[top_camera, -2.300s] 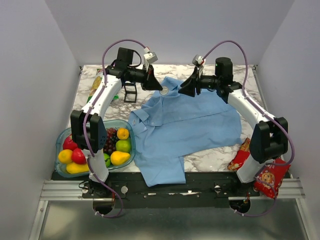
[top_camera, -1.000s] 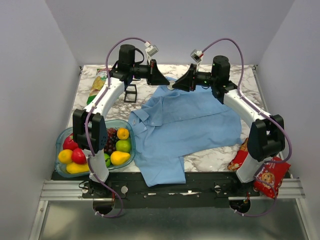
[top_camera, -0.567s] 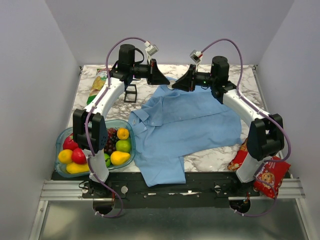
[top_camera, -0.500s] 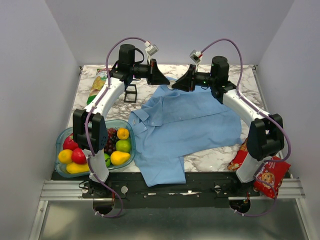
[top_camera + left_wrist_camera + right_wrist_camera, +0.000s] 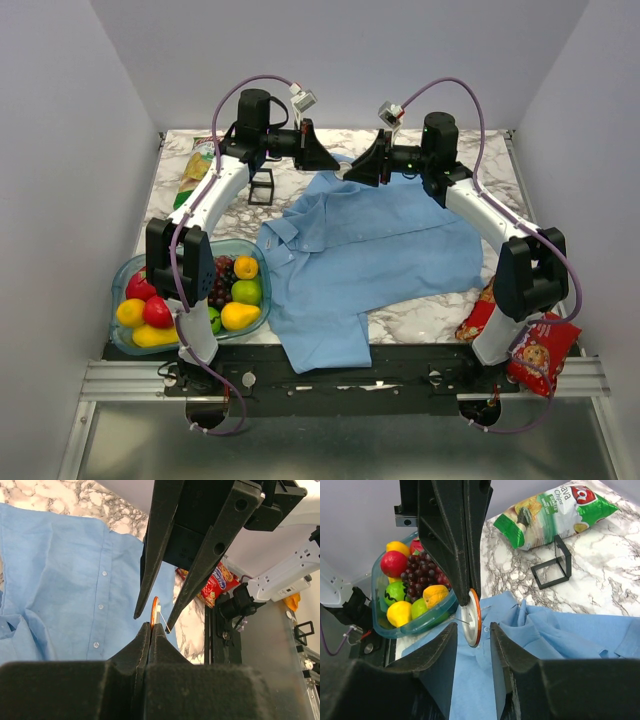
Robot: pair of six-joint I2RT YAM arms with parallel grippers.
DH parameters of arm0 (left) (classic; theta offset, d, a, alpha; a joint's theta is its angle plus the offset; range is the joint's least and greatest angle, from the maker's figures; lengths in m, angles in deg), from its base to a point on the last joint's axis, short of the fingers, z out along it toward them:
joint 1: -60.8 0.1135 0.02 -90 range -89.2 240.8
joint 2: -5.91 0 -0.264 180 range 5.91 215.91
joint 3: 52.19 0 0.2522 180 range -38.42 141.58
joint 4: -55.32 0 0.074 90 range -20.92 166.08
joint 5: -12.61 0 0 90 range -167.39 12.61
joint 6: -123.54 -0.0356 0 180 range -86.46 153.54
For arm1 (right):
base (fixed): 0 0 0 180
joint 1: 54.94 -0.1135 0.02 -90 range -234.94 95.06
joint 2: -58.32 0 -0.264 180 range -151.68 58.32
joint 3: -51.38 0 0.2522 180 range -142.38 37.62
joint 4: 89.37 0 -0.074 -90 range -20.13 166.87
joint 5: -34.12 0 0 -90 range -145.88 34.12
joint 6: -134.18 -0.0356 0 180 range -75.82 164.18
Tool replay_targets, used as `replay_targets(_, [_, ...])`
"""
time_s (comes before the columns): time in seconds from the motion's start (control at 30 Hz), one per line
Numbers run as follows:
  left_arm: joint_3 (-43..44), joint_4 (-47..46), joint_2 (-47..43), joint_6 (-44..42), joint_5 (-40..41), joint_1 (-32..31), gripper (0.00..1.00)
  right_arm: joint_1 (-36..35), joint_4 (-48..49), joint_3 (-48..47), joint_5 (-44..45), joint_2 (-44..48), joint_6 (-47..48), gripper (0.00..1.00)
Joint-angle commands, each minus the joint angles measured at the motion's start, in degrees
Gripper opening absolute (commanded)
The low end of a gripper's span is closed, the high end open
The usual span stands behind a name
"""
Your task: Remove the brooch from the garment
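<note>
A round brooch [image 5: 471, 618], white-faced with an orange rim, is pinched edge-on at the tips of the closed left claw [image 5: 151, 628]. It is held in the air over the far edge of a light blue button-front shirt [image 5: 370, 250]. A thin pin is seen jutting from the brooch. The right claw [image 5: 472, 629] is held open, one finger at each side of the brooch, with a small gap seen on both sides.

The shirt is spread rumpled over the middle of a marbled surface [image 5: 420, 315], its near end reaching the surface's near edge. At the near left, just beside the shirt's collar, a clear teal bowl [image 5: 125, 272] is filled with fruit [image 5: 150, 312]: red, yellow and green pieces, with a bunch of dark grapes [image 5: 218, 282].

A green chips bag [image 5: 197, 165] is laid at the far left. A small black wire frame [image 5: 261, 186] is stood between that bag and the shirt. Red snack packets [image 5: 540, 358] are seen at the near right edge.
</note>
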Motion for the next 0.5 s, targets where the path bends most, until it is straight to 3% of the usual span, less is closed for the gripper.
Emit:
replay_targets(0.0, [-1.1, -0.4, -0.2, -0.5, -2.1, -0.3, 0.0, -0.2, 0.2, -0.3, -1.6, 0.7, 1.5, 0.4])
replay_targets(0.47, [-1.4, 1.3, -0.5, -2.5, -2.3, -0.4, 0.0, -0.1, -0.4, -0.2, -0.1, 0.5, 1.7, 0.34])
